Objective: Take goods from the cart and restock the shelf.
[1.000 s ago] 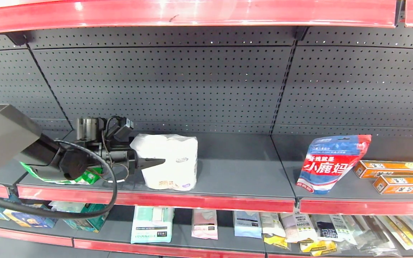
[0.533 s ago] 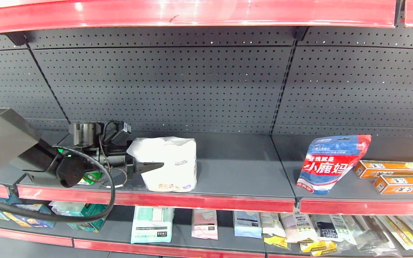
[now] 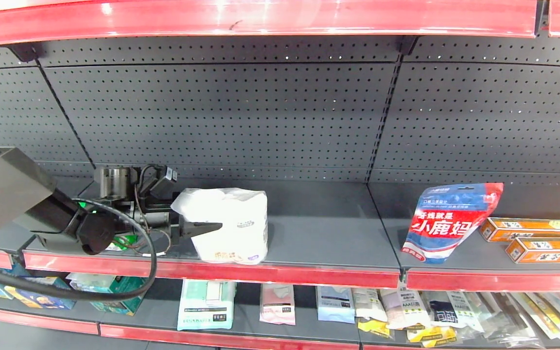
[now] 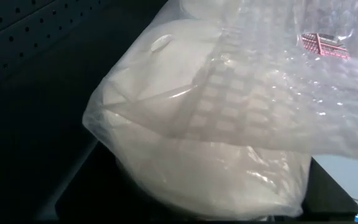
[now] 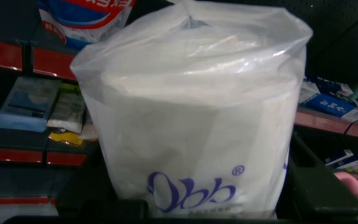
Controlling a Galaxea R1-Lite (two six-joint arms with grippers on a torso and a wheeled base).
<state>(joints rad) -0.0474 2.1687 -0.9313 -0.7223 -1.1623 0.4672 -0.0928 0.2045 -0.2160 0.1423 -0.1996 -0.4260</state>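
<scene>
A white pack of paper rolls (image 3: 241, 214) in clear wrap stands on the grey shelf (image 3: 319, 228), left of its middle and near the red front edge. My left gripper (image 3: 218, 222) is shut on it from the left, one dark finger (image 3: 204, 227) lying across the pack's front. The left wrist view has the same pack (image 4: 216, 143) pressed close, its wrap crinkled. My right gripper (image 5: 197, 199) is shut on a second white pack (image 5: 197, 118) with blue print, dark fingers (image 5: 319, 186) at either side; lower shelves lie behind it.
A red-and-blue pouch (image 3: 450, 221) leans on the shelf to the right, beside orange boxes (image 3: 533, 228). A green packet (image 3: 124, 240) lies behind the left arm. Bare shelf runs between pack and pouch. The shelf below holds several packets (image 3: 207, 304). A red-edged shelf (image 3: 260, 19) hangs overhead.
My left gripper has moved a little with the pack, which now rests on the shelf, nearer its front edge. In the last half second little has moved.
</scene>
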